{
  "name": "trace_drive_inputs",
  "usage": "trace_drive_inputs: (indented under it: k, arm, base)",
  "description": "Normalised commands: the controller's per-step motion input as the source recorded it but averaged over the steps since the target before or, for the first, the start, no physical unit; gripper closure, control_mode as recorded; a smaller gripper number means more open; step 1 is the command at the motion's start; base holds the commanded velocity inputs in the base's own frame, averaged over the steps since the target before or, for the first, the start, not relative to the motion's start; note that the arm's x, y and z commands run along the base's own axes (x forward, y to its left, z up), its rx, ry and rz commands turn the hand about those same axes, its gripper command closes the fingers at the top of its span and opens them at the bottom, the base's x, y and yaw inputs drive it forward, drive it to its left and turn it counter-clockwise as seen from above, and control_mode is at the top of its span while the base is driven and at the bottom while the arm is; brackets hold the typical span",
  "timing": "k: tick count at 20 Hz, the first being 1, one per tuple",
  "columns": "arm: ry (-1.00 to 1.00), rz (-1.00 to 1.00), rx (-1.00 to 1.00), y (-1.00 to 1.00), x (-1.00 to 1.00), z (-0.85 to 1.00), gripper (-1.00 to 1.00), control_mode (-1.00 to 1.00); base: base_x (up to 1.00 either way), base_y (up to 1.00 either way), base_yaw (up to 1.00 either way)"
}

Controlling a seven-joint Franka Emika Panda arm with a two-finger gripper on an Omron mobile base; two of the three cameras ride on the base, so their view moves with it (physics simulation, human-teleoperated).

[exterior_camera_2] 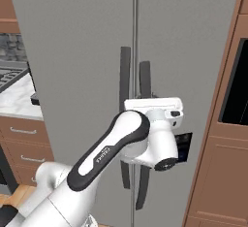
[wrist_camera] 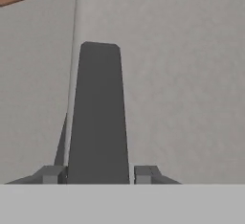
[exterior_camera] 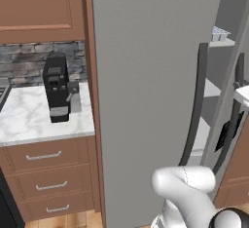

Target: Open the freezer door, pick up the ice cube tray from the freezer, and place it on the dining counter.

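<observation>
The freezer door (exterior_camera_2: 193,51) is the right-hand grey panel, standing slightly ajar. Its dark bar handle (wrist_camera: 98,113) runs up between my finger tips, and my gripper (wrist_camera: 97,174) is shut on it in its upper part. From the left base view the gripper (exterior_camera: 228,133) sits on that handle (exterior_camera: 237,110), and the gap beside it shows the freezer's pale shelves (exterior_camera: 210,89). The pale ice cube tray (exterior_camera: 220,33) rests on an upper shelf. My white hand (exterior_camera_2: 155,110) covers the fingers in the right base view.
The left grey door (exterior_camera: 146,100) with its own dark handle (exterior_camera: 197,105) stays closed beside the gap. A black coffee machine (exterior_camera: 58,88) stands on the small marble counter (exterior_camera: 24,124) over wooden drawers (exterior_camera: 46,173). Brown cabinetry with a dark oven window (exterior_camera_2: 235,90) flanks the right.
</observation>
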Motion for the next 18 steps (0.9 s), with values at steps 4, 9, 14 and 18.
trace_drive_inputs:
  k: [4, 9, 14, 18]
  arm:
    - [0.0, 0.08, 0.0, -0.78, -0.72, 0.02, 1.0, -1.0]
    - [0.0, 0.08, 0.0, -0.61, -0.5, 0.03, 1.0, -1.0]
    - [0.0, 0.03, 0.0, -0.29, -0.17, 0.02, 1.0, -1.0]
    - [0.0, 0.0, 0.0, -0.2, -0.06, 0.01, 1.0, -1.0]
  base:
    - [0.0, 0.0, 0.0]
    - [0.0, 0.0, 0.0]
    - [0.0, 0.0, 0.0]
    - [0.0, 0.0, 0.0]
